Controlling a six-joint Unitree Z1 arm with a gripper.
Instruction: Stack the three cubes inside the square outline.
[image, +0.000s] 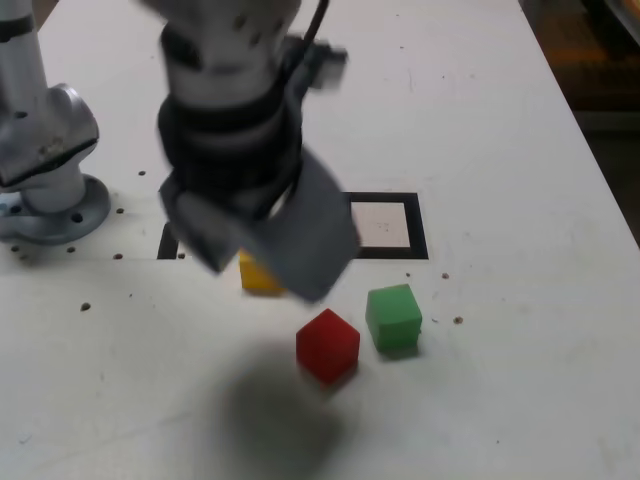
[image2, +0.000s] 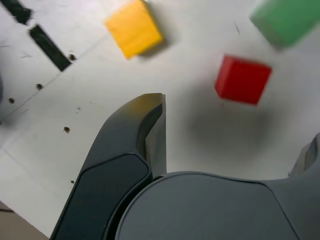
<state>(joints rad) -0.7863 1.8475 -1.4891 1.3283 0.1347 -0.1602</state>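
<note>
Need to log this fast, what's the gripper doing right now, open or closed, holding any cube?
Gripper: open, holding nothing; it hangs above the table with the red cube lying free below it.

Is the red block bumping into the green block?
Apart. The exterior view shows a strip of white table between the red block and the green block; the wrist view shows the same gap.

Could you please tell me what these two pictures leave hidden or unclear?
- Yellow cube: in the exterior view, the blurred hand hides most of it.
- Square outline: the hand hides the exterior view's left part; only partly in the wrist view.
- Green cube: blurred and edge-cut in the wrist view.
</note>
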